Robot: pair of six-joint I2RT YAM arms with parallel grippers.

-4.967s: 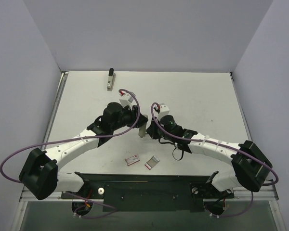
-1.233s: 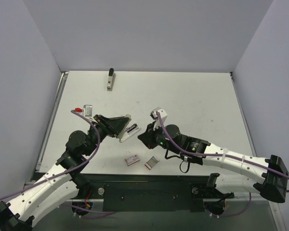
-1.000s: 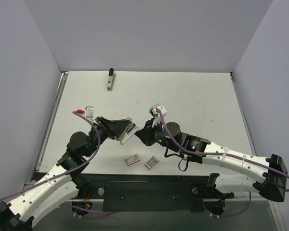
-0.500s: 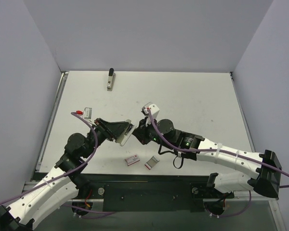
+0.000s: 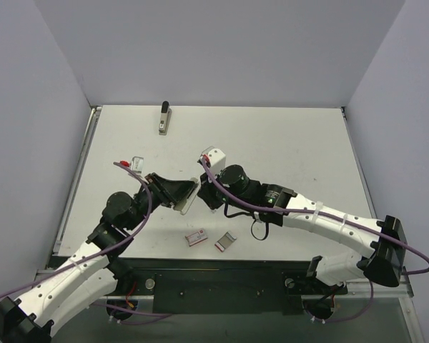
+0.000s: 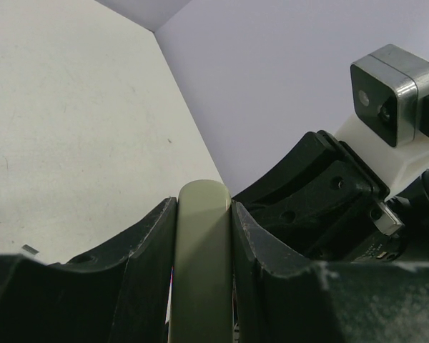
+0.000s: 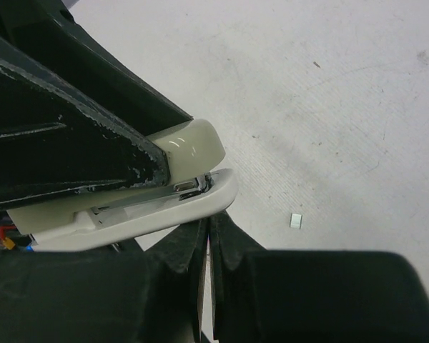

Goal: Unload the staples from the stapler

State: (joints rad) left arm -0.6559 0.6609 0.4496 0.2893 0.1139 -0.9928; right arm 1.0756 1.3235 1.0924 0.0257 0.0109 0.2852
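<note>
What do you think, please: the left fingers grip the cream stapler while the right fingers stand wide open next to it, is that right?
Not quite: the right fingers are shut, not wide open, as the right wrist view shows. The left fingers do grip the cream stapler, with the right fingers next to it.

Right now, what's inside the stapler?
Between the stapler's cream top and base, a metal rail shows at the front end. Further back the left gripper clamps the stapler and covers it, so I cannot see whether staples are inside.
</note>
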